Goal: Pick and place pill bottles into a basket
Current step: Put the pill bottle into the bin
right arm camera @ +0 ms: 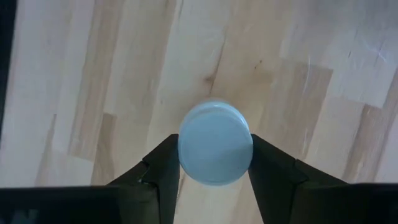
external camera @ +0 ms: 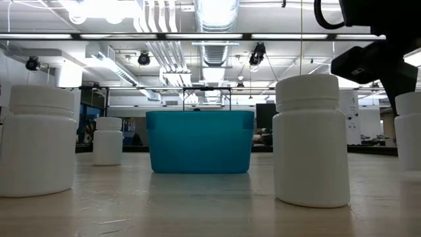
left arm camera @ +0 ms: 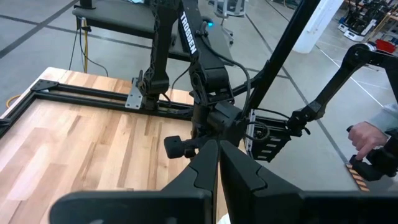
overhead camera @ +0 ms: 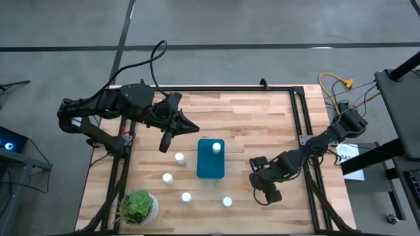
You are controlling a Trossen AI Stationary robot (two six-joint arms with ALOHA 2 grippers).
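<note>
The basket (overhead camera: 210, 159) sits near the middle of the table (overhead camera: 262, 124), and one bottle (overhead camera: 216, 148) stands upright inside it at its far end. In the low view the basket (external camera: 200, 141) shows as a teal wall, and what it holds is hidden there. Four more bottles stand upright on the bare wood to the basket's left and in front of it: one (overhead camera: 180, 157) just beside its left wall, one (overhead camera: 167, 177) a little nearer the front edge, one (overhead camera: 186, 196) nearer still, and one (overhead camera: 227, 202) in front of the basket toward the right. The right gripper (overhead camera: 268, 185) is down over the wood to the right of the basket, pointing straight down. Its wrist view shows a sixth bottle (right arm camera: 215, 142) from above, its round cap between the two fingers (right arm camera: 163, 167), which press on either side of it. The left gripper (overhead camera: 167, 136) hangs above the table's far left part, away from the bottles, with its jaws closed together and holding nothing. A potted plant (overhead camera: 138, 207) stands at the front left corner.
</note>
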